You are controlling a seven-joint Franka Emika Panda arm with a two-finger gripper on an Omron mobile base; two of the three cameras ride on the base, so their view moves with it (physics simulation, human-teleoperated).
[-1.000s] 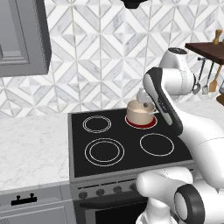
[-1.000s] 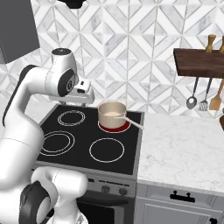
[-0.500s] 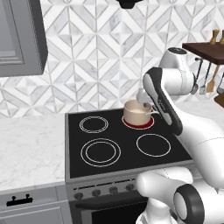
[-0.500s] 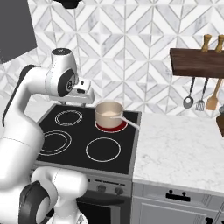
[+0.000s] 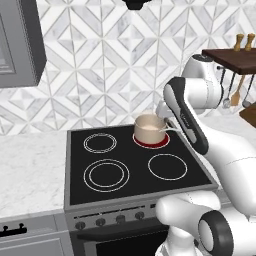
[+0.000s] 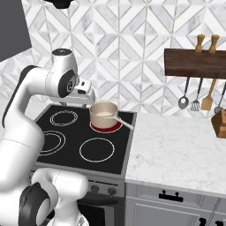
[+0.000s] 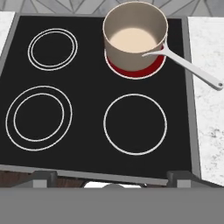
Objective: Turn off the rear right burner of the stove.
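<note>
The stove (image 5: 135,175) (image 6: 75,132) (image 7: 87,144) is a black glass cooktop with four white-ringed zones. Its rear right burner (image 5: 150,143) (image 6: 106,128) (image 7: 135,71) glows red under a beige saucepan (image 5: 149,127) (image 6: 103,114) (image 7: 133,35), whose handle points right. A row of small dark knobs (image 5: 110,220) (image 6: 101,190) lines the grey front panel. My gripper (image 7: 111,178) hangs high above the front middle of the cooktop, looking down on it. Its fingertips (image 7: 41,177) stand wide apart at the frame's bottom, open, nothing between them.
White marble counter (image 6: 176,150) (image 5: 30,165) lies on both sides of the stove. A wooden rack with hanging utensils (image 6: 196,95) is on the wall at right. A grey cabinet (image 5: 17,45) hangs at upper left. Drawers with dark handles (image 6: 170,196) sit below the counter.
The whole scene has slid a little to the left in both base views, so the base has moved. The arm keeps its pose and the saucepan stays on the red burner.
</note>
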